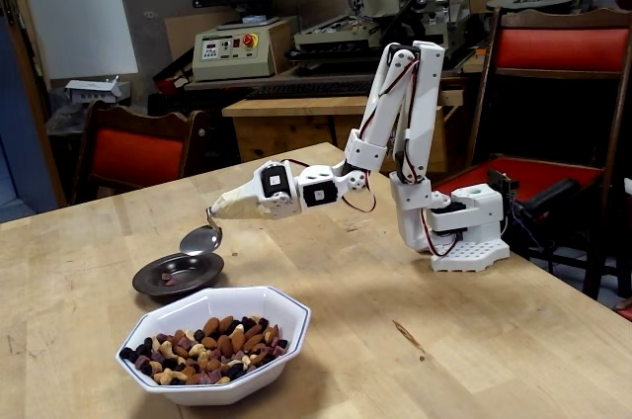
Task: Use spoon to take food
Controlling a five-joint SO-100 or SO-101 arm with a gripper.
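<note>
— Where is the spoon, and which way does it lie?

— My white two-finger gripper [219, 208] is clenched around the upper end of the small shiny silver metal spoon [202, 238]. In the fixed view its thin handle leaves my fingertips and curves down and to the left, so the long axis runs steeply downward with a slight lean toward the left edge of the picture. The oval bowl is the lowest part and it points down-left, tipped over the rear rim of the small dark round saucer [194, 282]. Whether metal touches the saucer I cannot tell; it sits just above or at the rim.

— And the food?

— Most of it, a mix of brown almonds, pale cashews and dark purple-black pieces [207, 347], is heaped in the white octagonal bowl [267, 361] at the near edge of the light wooden table [415, 350]. A few small reddish pieces lie inside the saucer, to the left of the spoon's bowl. I cannot make out anything in the spoon itself.

— How do the dishes stand to each other?

— The saucer is just behind the white bowl, a little to its left. My white base [464, 231] stands well apart, to the right, with my arm reaching left across the table.
</note>
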